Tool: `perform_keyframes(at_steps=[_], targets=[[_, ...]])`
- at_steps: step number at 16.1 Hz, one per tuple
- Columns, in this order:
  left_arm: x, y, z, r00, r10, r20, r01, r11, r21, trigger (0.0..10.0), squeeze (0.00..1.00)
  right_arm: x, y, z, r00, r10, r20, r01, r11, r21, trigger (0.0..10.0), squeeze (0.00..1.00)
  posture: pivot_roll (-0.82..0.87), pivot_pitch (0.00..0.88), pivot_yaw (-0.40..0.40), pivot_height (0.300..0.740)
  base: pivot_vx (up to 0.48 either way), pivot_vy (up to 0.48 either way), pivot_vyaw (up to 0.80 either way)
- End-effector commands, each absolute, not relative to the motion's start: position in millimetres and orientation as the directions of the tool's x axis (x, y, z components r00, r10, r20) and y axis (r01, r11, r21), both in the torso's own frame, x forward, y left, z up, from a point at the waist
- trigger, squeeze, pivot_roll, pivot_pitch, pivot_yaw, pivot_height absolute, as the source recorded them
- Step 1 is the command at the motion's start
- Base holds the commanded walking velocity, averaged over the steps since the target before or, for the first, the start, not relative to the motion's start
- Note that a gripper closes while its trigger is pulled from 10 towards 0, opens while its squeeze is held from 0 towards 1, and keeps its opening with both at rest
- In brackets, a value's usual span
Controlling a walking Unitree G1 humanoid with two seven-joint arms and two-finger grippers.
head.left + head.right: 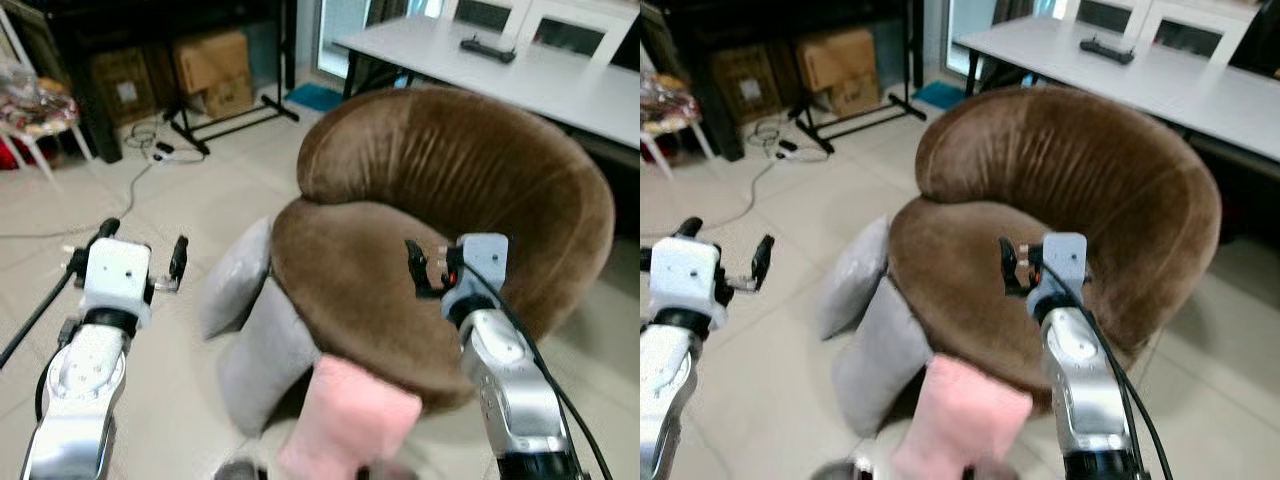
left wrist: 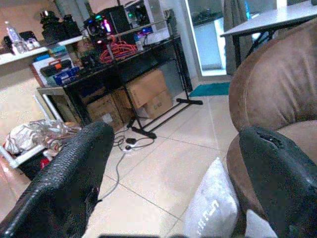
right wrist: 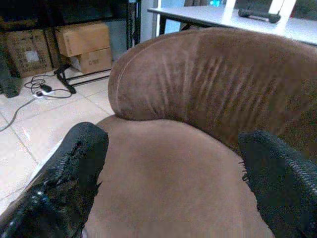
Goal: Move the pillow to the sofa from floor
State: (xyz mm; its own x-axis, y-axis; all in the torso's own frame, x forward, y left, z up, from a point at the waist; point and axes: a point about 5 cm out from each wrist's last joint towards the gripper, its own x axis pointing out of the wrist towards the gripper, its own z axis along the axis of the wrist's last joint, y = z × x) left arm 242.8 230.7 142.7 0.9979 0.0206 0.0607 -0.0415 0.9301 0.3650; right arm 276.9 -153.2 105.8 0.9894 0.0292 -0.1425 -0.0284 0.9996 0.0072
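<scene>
Sofa [image 1: 440, 200] is plain dark brown w/ a velvety sheen; two pillows [image 1: 250, 330] beside it are light grey, & a fuzzy pink cushion [image 1: 345, 420] sits at its front edge. Floor [image 1: 200, 200] is pale beige tile w/ faint grid lines, table [image 1: 540, 70] is white w/ a black item [image 1: 487, 48] on top, boxes [image 1: 205, 70] are tan cardboard, small mat [image 1: 312, 97] is teal. Both arms are silver w/ white wrist blocks; left gripper [image 1: 130, 255] & right gripper [image 3: 173, 178] have black, rough-textured fingers [image 2: 69, 183].
</scene>
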Motion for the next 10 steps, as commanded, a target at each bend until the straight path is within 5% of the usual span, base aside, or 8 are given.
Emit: perform_keyframes(at_steps=[1, 3, 5, 10], targets=[[245.2, 229.9, 144.7, 0.998, 0.008, 0.065, -0.031, 0.933, 0.358, 10.0, 0.66, 274.1, -155.1, 103.5, 0.987, 0.015, -0.161, -0.013, 1.000, 0.012, 10.0, 0.00, 0.05, 0.000, -0.018, 0.636, 0.000, 0.000, 0.00], [244.7, 229.2, 144.8, 0.998, -0.007, 0.067, -0.018, 0.931, 0.364, 10.0, 0.25, 272.9, -154.4, 104.3, 0.987, 0.010, -0.161, -0.008, 1.000, 0.017, 10.0, 0.00, 0.04, 0.000, -0.006, 0.611, 0.000, 0.000, 0.00], [244.5, 227.5, 144.4, 0.998, -0.009, 0.066, -0.015, 0.932, 0.362, 10.0, 0.07, 272.4, -154.7, 104.1, 0.986, 0.009, -0.164, -0.007, 1.000, 0.013, 10.0, 0.00, 0.04, 0.000, -0.012, 0.591, 0.000, 0.000, 0.00], [242.5, 226.0, 141.5, 0.998, 0.015, 0.059, -0.034, 0.941, 0.336, 10.0, 0.00, 277.1, -153.4, 106.3, 0.986, 0.029, -0.164, -0.030, 1.000, -0.002, 10.0, 0.00, 0.05, 0.000, -0.041, 0.581, 0.000, 0.000, 0.00]])
